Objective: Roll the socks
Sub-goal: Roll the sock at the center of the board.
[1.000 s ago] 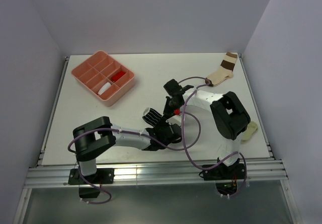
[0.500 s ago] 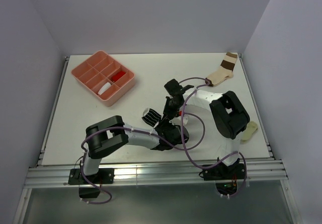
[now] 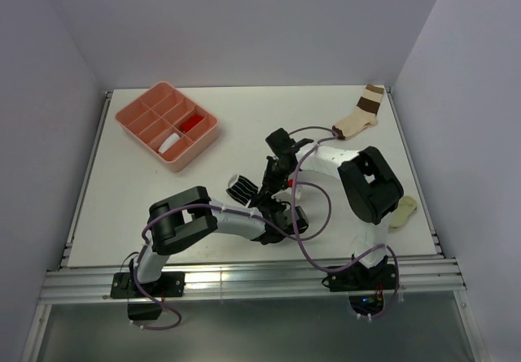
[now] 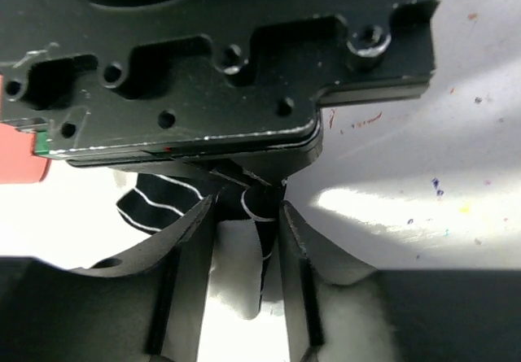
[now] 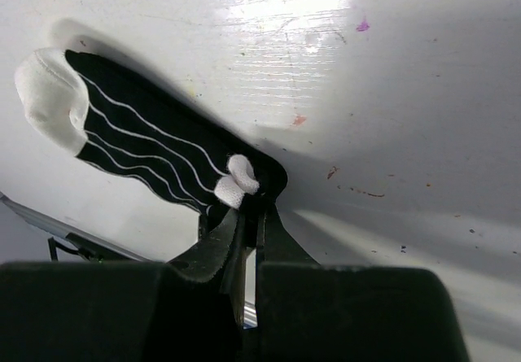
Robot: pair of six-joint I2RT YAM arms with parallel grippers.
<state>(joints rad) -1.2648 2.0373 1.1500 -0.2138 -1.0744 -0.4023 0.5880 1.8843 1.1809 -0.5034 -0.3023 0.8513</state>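
The black-and-white thin-striped sock lies on the white table mid-front. In the right wrist view it runs up-left to its white toe. My right gripper is shut on its near end by a white heel patch; from above it points down at the sock. My left gripper is open, its jaws either side of a hanging fold of the sock, right under the right gripper's body; from above it is mostly hidden. A white roll and a red-ended piece sit in the tray.
The pink compartment tray stands at the back left. A cream sock with broad brown bands lies at the back right corner. A pale yellowish lump lies by the right arm's base. Purple cables loop between the arms.
My left arm has folded in and swung right, its gripper moving only a little under the right gripper. The striped sock has bunched and shifted slightly left. The right gripper has barely moved.
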